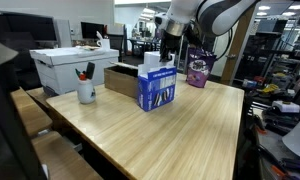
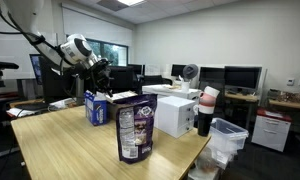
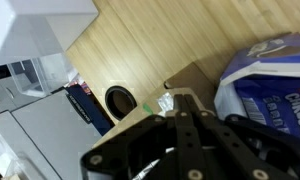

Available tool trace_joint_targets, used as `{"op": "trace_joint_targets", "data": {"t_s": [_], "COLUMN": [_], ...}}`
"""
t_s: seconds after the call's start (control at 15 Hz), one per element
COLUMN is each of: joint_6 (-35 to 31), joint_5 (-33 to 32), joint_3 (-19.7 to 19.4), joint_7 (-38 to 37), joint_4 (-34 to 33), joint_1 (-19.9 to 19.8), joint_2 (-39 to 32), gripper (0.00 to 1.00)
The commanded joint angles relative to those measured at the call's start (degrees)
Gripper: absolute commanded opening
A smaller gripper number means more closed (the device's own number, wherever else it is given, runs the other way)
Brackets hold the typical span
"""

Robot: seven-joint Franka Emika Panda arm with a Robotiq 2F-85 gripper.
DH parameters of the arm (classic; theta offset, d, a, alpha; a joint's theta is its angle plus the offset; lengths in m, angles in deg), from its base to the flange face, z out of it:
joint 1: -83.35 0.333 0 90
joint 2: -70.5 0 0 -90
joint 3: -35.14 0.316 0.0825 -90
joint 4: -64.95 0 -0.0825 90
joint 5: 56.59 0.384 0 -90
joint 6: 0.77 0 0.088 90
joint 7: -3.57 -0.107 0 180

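**A:** Trouble, left to right: where does it start?

**B:** With the white box at the left end of the table. It stands well apart from the gripper, so I'd call it safe unless the arm swings wide.

**A:** Then the mug?

**B:** Pens stick up out of it, and it stands near the table's edge. A low sideways sweep could tip it or scatter the pens.

**A:** And the brown box?

**B:** It is low and sits just beside the blue box. There is little risk there. At worst it gets shoved.

**A:** The blue box matters most, then.

**B:** Yes. It stands upright on the table between the brown box and the bag, and the gripper hangs beside it, above the brown box. The jaws are together. The wrist view shows a small pale scrap at the tips, but I cannot tell what it is or whether it is pinched. If it is pinched and joined to what is in the box, a lift might drag the light box along or topple it. Coming straight down with the jaws closed could shove the brown box.

**A:** And to the right of it?

**B:** The bag is upright and near the box. It looks soft and top-heavy, so a brush from the arm could knock it over, perhaps against the box.
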Motion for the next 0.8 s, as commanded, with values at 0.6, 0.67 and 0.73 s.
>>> {"op": "trace_joint_targets", "data": {"t_s": [0.6, 0.67, 0.73], "joint_6": [3.49, 7.53, 10.92], "joint_5": [8.26, 10.86, 12.46], "joint_3": [3.49, 4.05, 4.37], "joint_7": [3.12, 3.07, 2.55], "joint_4": [1.58, 1.36, 1.10], "joint_1": [1.78, 2.27, 2.69], "joint_2": [2.59, 3.63, 4.66], "gripper": [0.02, 0.02, 0.02]}}
